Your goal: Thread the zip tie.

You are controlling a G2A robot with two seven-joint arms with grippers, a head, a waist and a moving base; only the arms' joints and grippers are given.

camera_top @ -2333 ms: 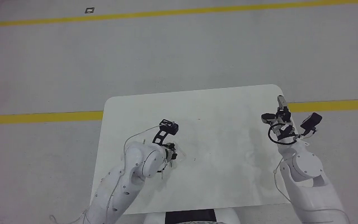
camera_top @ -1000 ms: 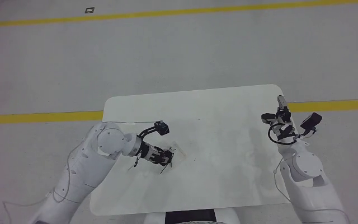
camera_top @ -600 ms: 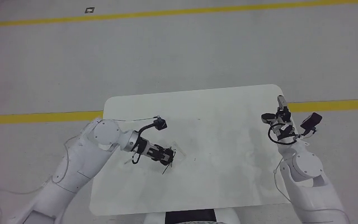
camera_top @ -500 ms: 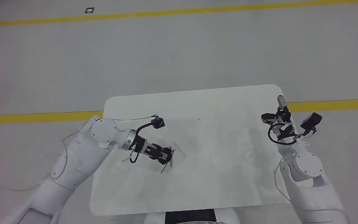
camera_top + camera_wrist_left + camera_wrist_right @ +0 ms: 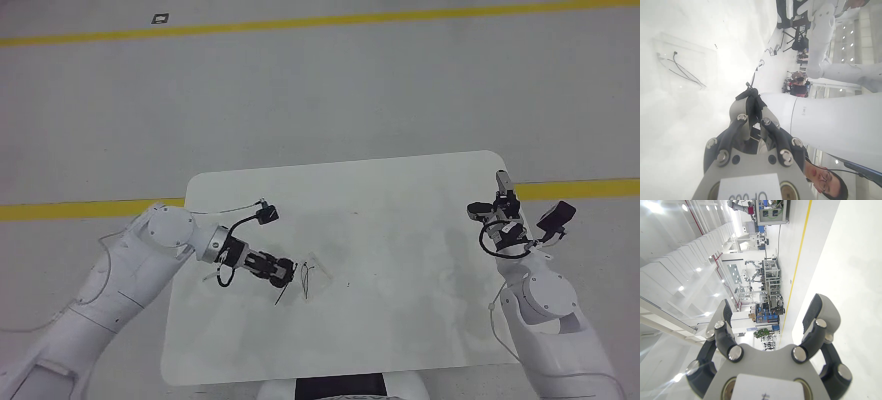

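Jaws of the left gripper pressed together, pinching a thin dark zip tie right at the tips. Short stub poking out ahead of them, a thin line trailing from the tips in the top view. Gripped near one end, probably, to leave a free length for feeding. Head or tail at the tips: too small to tell. Just ahead of those tips and off to one side, a clear sleeve lying flat on the table, spare ties inside it, apart from the jaws. Well beyond, at the table's opposite edge, right gripper with jaws spread wide and nothing between them, likely waiting there to take the loose end. Threading not yet begun by the look of it. Needs both grippers brought close first, and a steady pinch, since so thin a strap could twist or slip.
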